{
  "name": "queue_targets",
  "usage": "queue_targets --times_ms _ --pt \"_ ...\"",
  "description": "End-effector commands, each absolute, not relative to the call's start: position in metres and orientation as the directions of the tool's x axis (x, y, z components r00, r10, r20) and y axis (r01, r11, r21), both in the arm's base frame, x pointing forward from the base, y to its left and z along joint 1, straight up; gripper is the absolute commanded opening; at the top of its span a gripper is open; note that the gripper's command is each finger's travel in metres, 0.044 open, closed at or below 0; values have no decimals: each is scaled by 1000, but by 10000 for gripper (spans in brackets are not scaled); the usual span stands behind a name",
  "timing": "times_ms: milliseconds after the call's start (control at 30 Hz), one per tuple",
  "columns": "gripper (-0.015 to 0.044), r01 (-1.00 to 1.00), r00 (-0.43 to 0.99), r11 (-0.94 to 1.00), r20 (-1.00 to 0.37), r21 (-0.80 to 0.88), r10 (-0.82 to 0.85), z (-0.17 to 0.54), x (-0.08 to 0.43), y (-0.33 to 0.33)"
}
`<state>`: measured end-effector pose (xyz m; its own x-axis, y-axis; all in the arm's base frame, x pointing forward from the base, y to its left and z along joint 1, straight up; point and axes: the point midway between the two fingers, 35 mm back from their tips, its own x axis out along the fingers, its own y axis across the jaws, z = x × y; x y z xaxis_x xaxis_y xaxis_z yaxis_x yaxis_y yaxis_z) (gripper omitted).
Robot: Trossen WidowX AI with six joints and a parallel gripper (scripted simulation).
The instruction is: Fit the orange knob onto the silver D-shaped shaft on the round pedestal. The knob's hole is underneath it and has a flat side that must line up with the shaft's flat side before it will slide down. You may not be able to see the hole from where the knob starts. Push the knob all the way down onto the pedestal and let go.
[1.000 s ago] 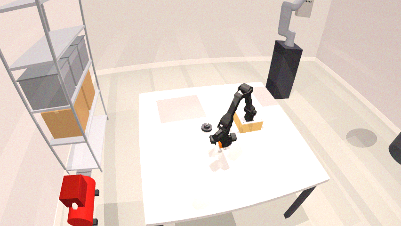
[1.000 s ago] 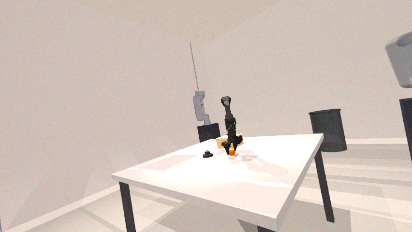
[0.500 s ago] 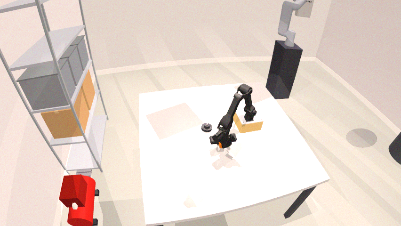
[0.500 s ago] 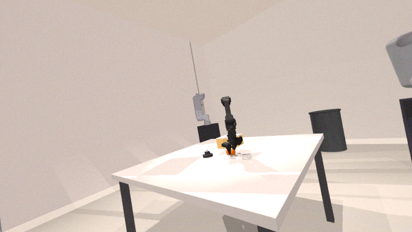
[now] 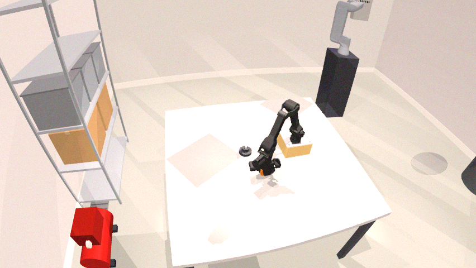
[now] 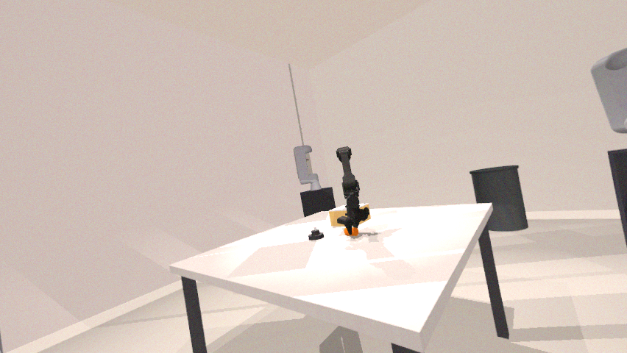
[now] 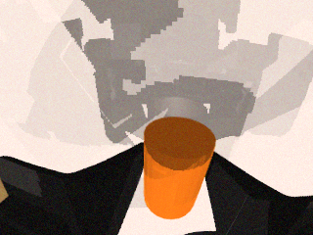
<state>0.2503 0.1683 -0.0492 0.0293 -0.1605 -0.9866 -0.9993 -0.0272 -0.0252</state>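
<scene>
The orange knob point(image 5: 261, 172) point(image 6: 354, 232) point(image 7: 171, 196) lies on its side on the white table, its shaded end towards the top of the wrist view. No hole shows. My gripper point(image 5: 265, 170) point(image 6: 352, 228) point(image 7: 175, 152) is low at the table, with a black finger against each side of the knob; it is shut on it. The round black pedestal point(image 5: 245, 153) point(image 6: 316, 237) stands left of the gripper in the top and exterior views, with the silver shaft point(image 5: 246, 147) point(image 6: 315, 229) upright on it. The shaft's flat side is too small to tell.
The yellow base block point(image 5: 298, 152) point(image 6: 336, 218) under my arm stands behind the gripper. The white table's front edge point(image 5: 282, 243) is well beyond the knob. A shelf rack point(image 5: 99, 168) and a red machine point(image 5: 96, 233) stand off the table to the left.
</scene>
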Motion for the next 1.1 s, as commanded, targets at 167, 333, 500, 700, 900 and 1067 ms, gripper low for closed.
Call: queue_targets --times_ms 167,333,500,700,900,1067 --pt "179 -999 26 -27 -997 -24 -79 -46 250 164" --pt "179 -999 23 -27 -1000 -24 11 -42 251 159" --pt "179 -999 21 -27 -995 -23 96 -40 251 154" --pt "179 -999 17 -27 -980 -23 198 -37 251 148" --pt "179 -999 13 -27 -955 -22 297 -35 251 142" --pt "179 -999 10 -27 -926 -22 378 -34 251 136"
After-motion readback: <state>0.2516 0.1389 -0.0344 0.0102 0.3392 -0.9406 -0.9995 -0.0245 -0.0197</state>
